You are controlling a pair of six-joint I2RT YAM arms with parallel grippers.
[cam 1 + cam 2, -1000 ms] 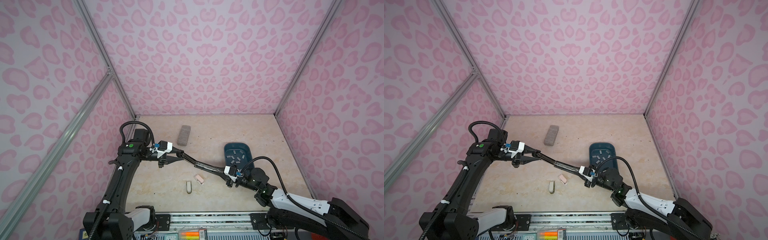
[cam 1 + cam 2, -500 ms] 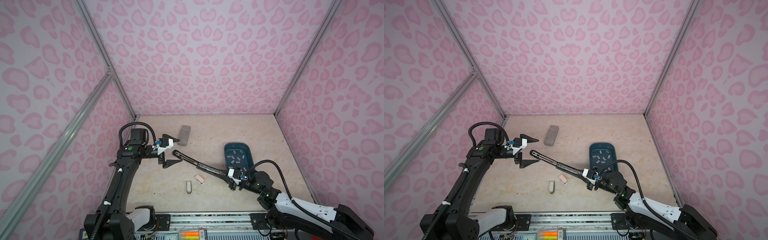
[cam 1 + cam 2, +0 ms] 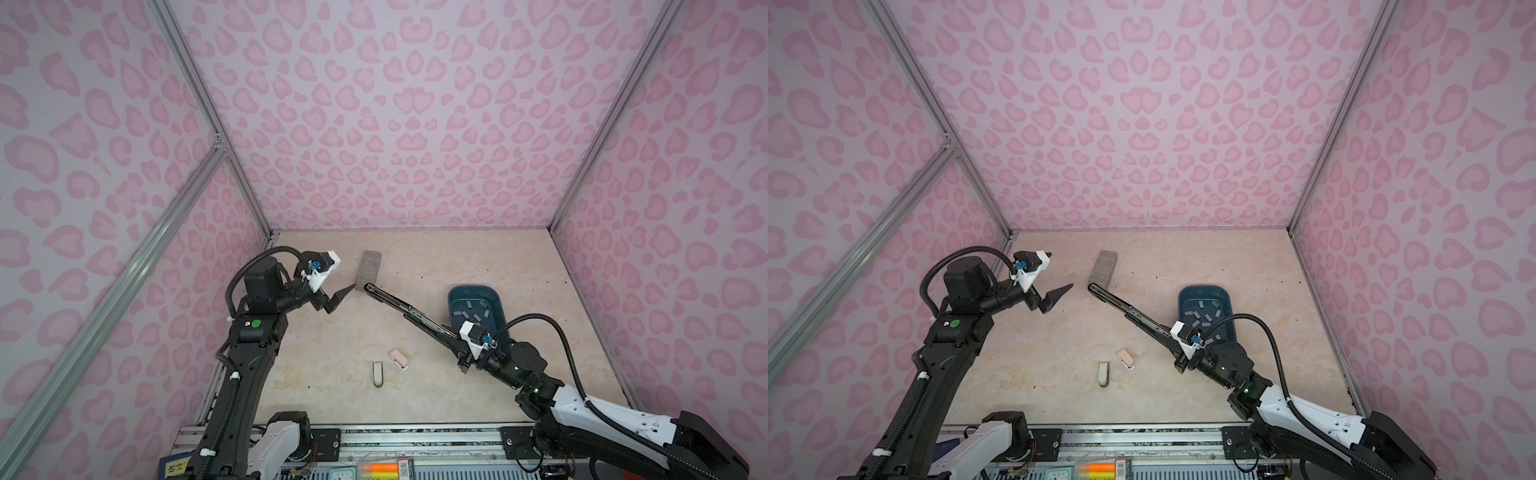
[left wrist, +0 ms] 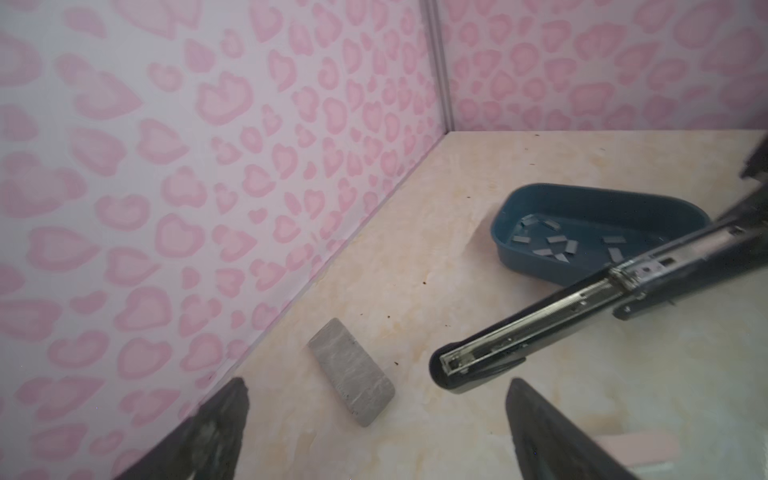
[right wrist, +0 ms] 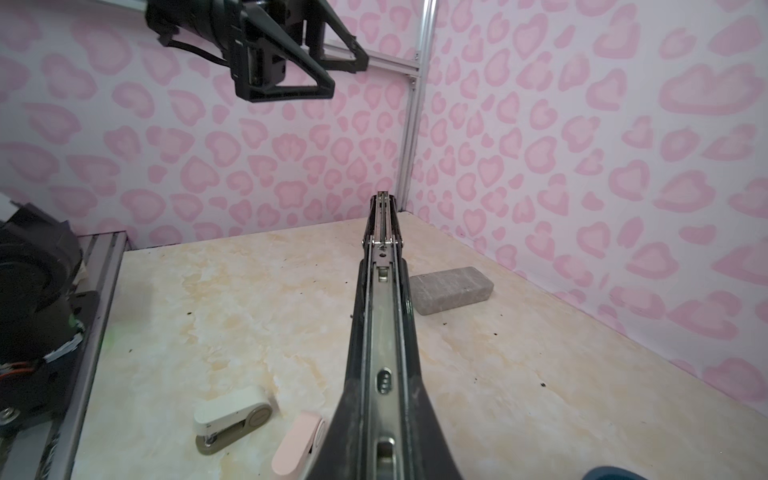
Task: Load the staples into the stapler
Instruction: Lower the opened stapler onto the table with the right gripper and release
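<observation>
Right gripper (image 3: 463, 353) clamps long black stapler (image 3: 409, 310), tip pointing at left gripper (image 3: 1059, 270), fingers spread, empty. Small grey metal staples (image 3: 468, 305) sit in dark-teal tray (image 3: 450, 297) beside right gripper, well apart from left.

Soft, even light, faint shadows; the stapler (image 5: 382, 415) blurs near the wrist lens.

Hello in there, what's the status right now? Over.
Right gripper shut on black stapler, opened out. Left gripper open, clear of it. Staples loose in blue tray. Nothing in the way.
</observation>
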